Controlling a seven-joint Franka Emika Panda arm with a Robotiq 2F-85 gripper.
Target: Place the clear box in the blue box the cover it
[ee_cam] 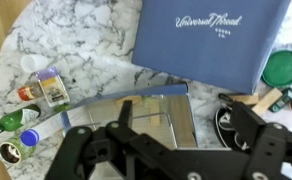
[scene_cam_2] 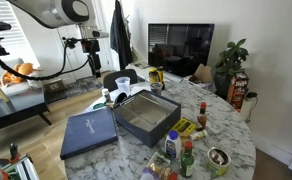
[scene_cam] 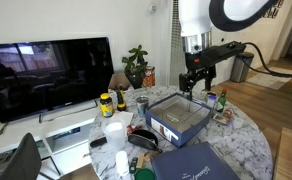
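**Gripper open above table, blue box uncovered, cover lying beside it**

Gripper (ee_cam: 174, 140) linkage fills the bottom of the wrist view: black fingers spread wide, nothing between them. In both exterior views the gripper (scene_cam: 192, 86) (scene_cam_2: 93, 66) hangs in the air near one side of the blue box, clear of it, not touching anything.

Round white marble table (scene_cam: 248, 140) (scene_cam_2: 218, 122) (ee_cam: 86, 30) carries everything, cluttered.

Black TV (scene_cam: 46, 75) (scene_cam_2: 181, 45), screen off, stands on a low unit off the table.

Blue box (scene_cam: 162, 130) (scene_cam_2: 144, 136) (ee_cam: 98, 100) sits mid-table, upright, top open; white label on one side wall in an exterior view. Inside looks pale grey, glossy and reflective in the wrist view; can't tell what lies in it.

Cover (scene_cam: 198, 162) (scene_cam_2: 89, 132) (ee_cam: 211, 35) lies flat on the table just beside the blue box, top face up, off the box. Pale script lettering on it is readable in the wrist view. One corner sits close to the box; can't tell if they touch.

Potted plant (scene_cam: 136, 65) (scene_cam_2: 232, 58) stands beside the TV.

Small stuff: green bottle (ee_cam: 10, 126) standing upright near the table edge, small jar (ee_cam: 51, 90) near it, round green lid (ee_cam: 283, 68) next to the cover. More bottles and jars crowd around the box, too small to identify.
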